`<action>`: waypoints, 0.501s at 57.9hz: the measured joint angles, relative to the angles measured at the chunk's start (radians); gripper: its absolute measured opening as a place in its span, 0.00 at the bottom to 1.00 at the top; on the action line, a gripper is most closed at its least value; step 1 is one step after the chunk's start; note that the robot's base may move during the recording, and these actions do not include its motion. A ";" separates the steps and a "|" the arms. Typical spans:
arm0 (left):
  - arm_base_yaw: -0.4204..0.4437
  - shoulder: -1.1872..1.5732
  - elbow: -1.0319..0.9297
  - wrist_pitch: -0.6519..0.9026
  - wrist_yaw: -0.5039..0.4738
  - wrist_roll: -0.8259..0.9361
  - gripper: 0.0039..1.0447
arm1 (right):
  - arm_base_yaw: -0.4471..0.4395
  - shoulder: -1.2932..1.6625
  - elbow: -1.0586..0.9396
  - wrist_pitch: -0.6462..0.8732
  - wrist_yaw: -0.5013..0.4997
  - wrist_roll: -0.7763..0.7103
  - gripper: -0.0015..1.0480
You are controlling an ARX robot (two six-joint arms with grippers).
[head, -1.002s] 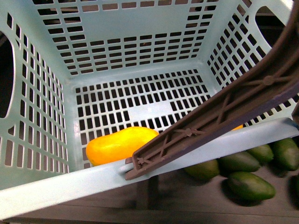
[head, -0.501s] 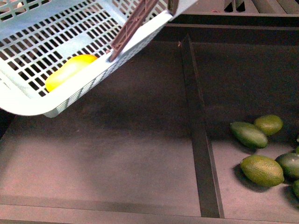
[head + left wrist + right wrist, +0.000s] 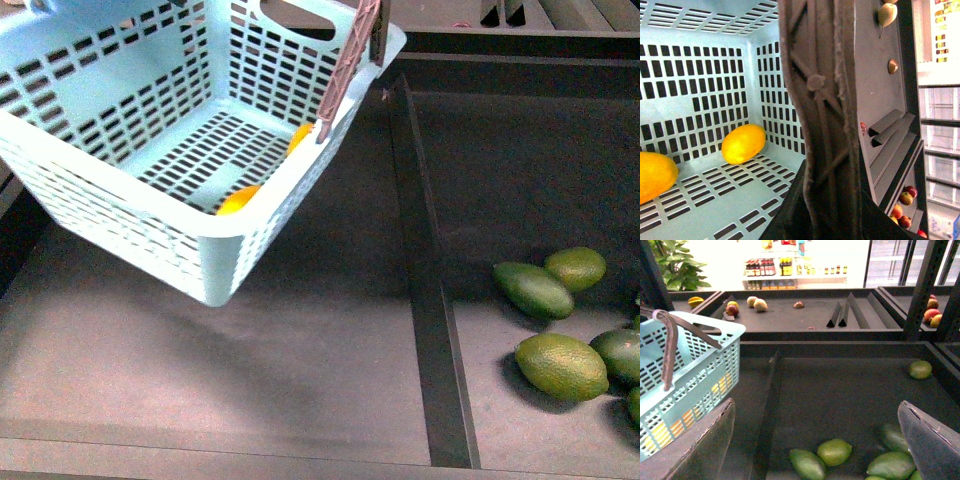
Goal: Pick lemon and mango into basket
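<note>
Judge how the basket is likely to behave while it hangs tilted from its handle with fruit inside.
The basket hangs tilted from its brown handle, so it would probably swing. Its thin slotted walls look light and somewhat flexible. The two yellow fruits, one and another, look smooth and rounded, so they may roll towards the low side.

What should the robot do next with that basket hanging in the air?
Probably lower the basket gently onto the shelf. It hangs tilted by its handle, and both yellow fruits, the lemon and the mango, already lie inside, so nothing is left to pick.
</note>
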 joint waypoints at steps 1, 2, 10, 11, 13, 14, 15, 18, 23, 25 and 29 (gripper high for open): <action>0.000 0.004 0.001 0.002 -0.001 -0.009 0.06 | 0.000 0.000 0.000 0.000 0.000 0.000 0.92; 0.000 0.010 0.002 0.003 -0.001 -0.015 0.06 | 0.000 0.000 0.000 0.000 0.000 0.000 0.92; 0.000 0.048 -0.002 0.011 -0.002 -0.032 0.06 | 0.000 0.000 0.000 0.000 0.000 0.000 0.92; 0.000 0.051 -0.003 0.012 -0.001 -0.034 0.06 | 0.000 0.000 0.000 0.000 0.000 0.000 0.92; 0.000 0.057 -0.012 0.014 0.000 -0.038 0.06 | 0.000 0.000 0.000 0.000 0.000 0.000 0.92; 0.000 0.060 -0.016 0.015 0.000 -0.039 0.06 | 0.000 0.000 0.000 0.000 0.000 0.000 0.92; 0.001 0.062 -0.024 0.019 -0.002 -0.043 0.06 | 0.000 0.000 0.000 0.000 0.000 0.000 0.92; 0.003 0.063 -0.039 0.029 -0.001 -0.055 0.06 | 0.000 0.000 0.000 0.000 0.000 0.000 0.92; 0.005 0.057 -0.067 0.045 0.001 -0.056 0.06 | 0.000 0.000 0.000 0.000 0.000 0.000 0.92; 0.005 0.055 -0.073 0.045 0.000 -0.060 0.06 | 0.000 0.000 0.000 0.000 0.000 0.000 0.92; 0.006 0.052 -0.075 0.045 0.003 -0.062 0.06 | 0.000 0.000 0.000 0.000 0.000 0.000 0.92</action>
